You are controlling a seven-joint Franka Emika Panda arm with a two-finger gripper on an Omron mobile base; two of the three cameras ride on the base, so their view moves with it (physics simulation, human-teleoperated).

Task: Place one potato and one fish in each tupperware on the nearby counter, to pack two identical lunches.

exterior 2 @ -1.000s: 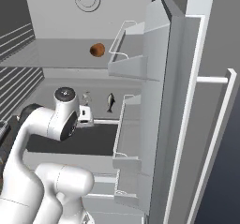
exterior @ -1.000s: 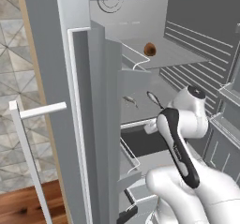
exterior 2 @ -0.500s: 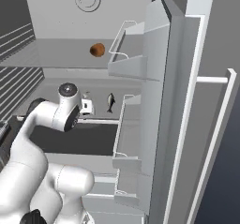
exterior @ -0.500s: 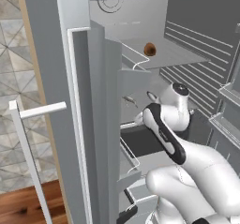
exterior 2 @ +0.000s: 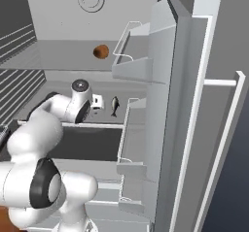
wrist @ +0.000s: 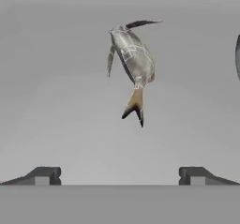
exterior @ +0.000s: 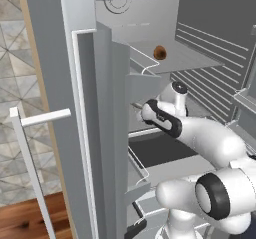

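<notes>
Left base view first: the white arm (exterior: 200, 133) reaches deep into the open fridge, its wrist bent toward the middle shelf (exterior: 165, 150), which is why so little of the hand itself shows from this side. A potato (exterior: 160, 52) sits alone on the upper shelf at about twelve o'clock from the wrist, well apart from it and untouched. The fridge door (exterior: 90, 123) stands swung wide at nine o'clock, its bins facing the camera, giving the arm room to get in.

Over to the right base view: here the approach reads clearly. The gripper (exterior 2: 97, 101) points along the middle shelf at a small grey fish (exterior 2: 115, 106) hidden behind the hand; a second fish lies just beside it at three o'clock, apart and not yet touched. The potato (exterior 2: 100, 51) rests above at twelve o'clock on the higher shelf. The door bins (exterior 2: 136, 129) crowd in at three o'clock, so the hand comes in low and level rather than from overhead, most likely because the shelf above leaves no room.

Now the hand view: the fish (wrist: 132, 59) lies ahead at twelve o'clock, head away, tail fin trailing back toward the camera. The two fingertips (wrist: 44, 175) stand far apart at the bottom corners, the jaws wide and holding nothing, set to straddle the fish's narrow body. The fish sits slightly right of no-man's-land between them, so the line-up looks good; the judgement is that the next step is a straight advance and a close.
</notes>
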